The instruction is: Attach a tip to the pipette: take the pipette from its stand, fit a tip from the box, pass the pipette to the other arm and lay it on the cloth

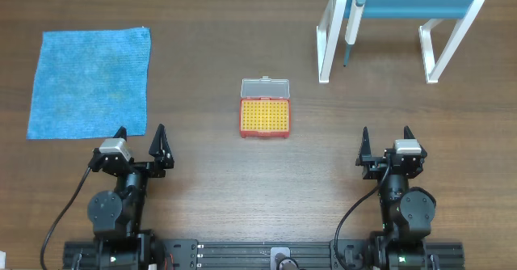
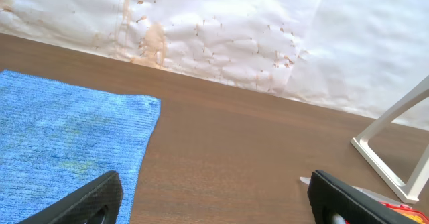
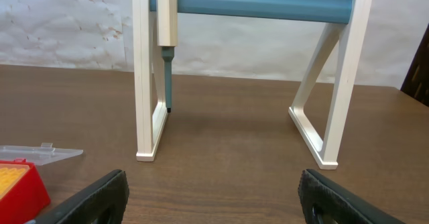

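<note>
The pipette [image 1: 354, 23] hangs at the left end of a white stand with a blue top bar [image 1: 404, 11] at the table's back right; in the right wrist view the pipette [image 3: 166, 43] hangs with its blue-grey shaft pointing down beside the stand's left leg [image 3: 142, 83]. A red tip box [image 1: 265, 115] with yellow tips and an open clear lid sits mid-table. The blue cloth [image 1: 90, 82] lies flat at the back left. My left gripper [image 1: 140, 143] is open near its base, just in front of the cloth. My right gripper [image 1: 386, 141] is open near its base, well short of the stand.
The brown tabletop [image 1: 242, 189] lies bare between the grippers and around the box. A white papered wall [image 2: 268, 29] bounds the table's far edge. The stand's right leg [image 3: 335, 96] stands apart from the pipette. The box's corner [image 3: 20, 180] shows beside my right gripper.
</note>
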